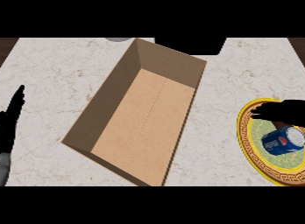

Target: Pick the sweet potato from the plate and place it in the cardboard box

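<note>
A yellow-rimmed plate with a pale green middle sits at the counter's right edge. On it lies a blue soda can on its side; I see part of a sweet potato just beyond it. My right hand hovers over the plate's far part, just beyond the can, with its fingers stretched out to the left and holding nothing. An open cardboard box lies slanted in the middle of the counter, with nothing inside it. My left hand rests at the left edge, fingers straight and pointing up.
The marble counter runs around the box, with dark floor at both top corners. A grey round thing and a black block sit at the far edge behind the box.
</note>
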